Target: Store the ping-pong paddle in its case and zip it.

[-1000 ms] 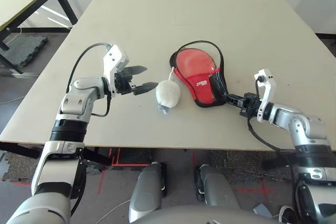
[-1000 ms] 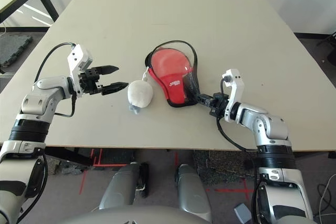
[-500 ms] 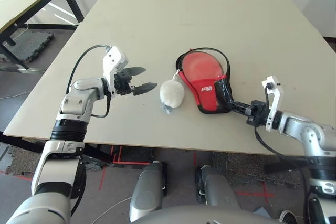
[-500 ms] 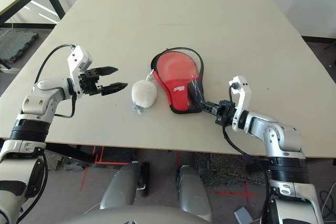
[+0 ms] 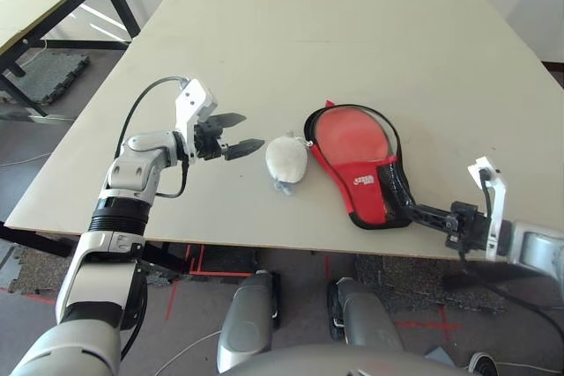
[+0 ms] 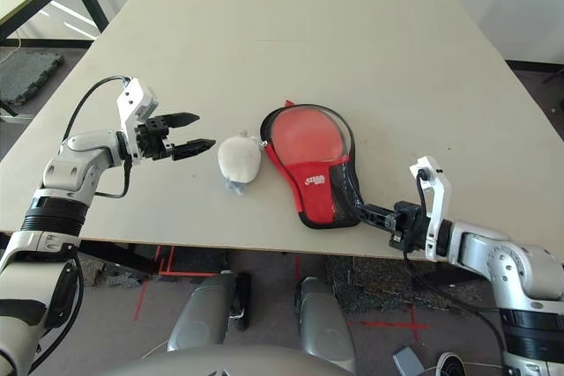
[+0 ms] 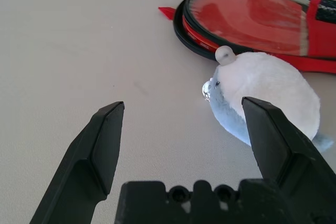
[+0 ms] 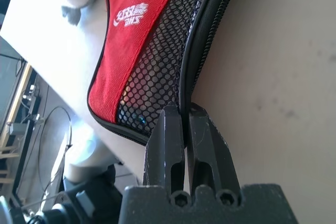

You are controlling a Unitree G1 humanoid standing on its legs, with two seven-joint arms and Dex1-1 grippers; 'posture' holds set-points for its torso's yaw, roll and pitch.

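The case [image 8: 137, 40] bears a white logo on its red panel; the lettering is too small to read.

We see the red, black-trimmed case [image 5: 366, 178] lying flat near our table [image 5: 352, 50] edge, the ping-pong paddle [image 5: 351, 136] showing through its clear window.

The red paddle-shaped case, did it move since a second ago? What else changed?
Yes. The right gripper, fingers shut on the narrow end of the red fabric paddle-shaped case with black mesh pocket, pulled back toward the robot and dragged the case toward the near edge of the beige table. The left gripper kept still with its fingers open, and the white plush pendant hardly shifted.
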